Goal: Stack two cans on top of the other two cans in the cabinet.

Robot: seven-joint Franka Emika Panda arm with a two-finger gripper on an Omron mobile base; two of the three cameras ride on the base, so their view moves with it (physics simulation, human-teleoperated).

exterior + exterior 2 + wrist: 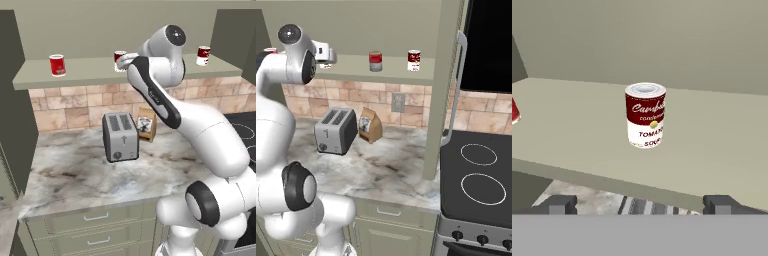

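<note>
No can looks stacked yet; the gripper (640, 205), fingers spread and empty, faces a soup can (645, 115) on the cabinet (712, 145); all stacking remains.

- A silver two-slot toaster (120, 136) stands on the marbled grey countertop (75, 170), set back toward the wall.
- A brown paper bag with a dark label (370, 125) stands just beside the toaster, against the tan tiled backsplash (65, 107).
- A black stovetop with white ring burners (478, 177) adjoins the counter.
- A wall outlet (398, 102) sits above the bag.
- Beige drawers with metal handles (97, 230) run under the counter.
</note>
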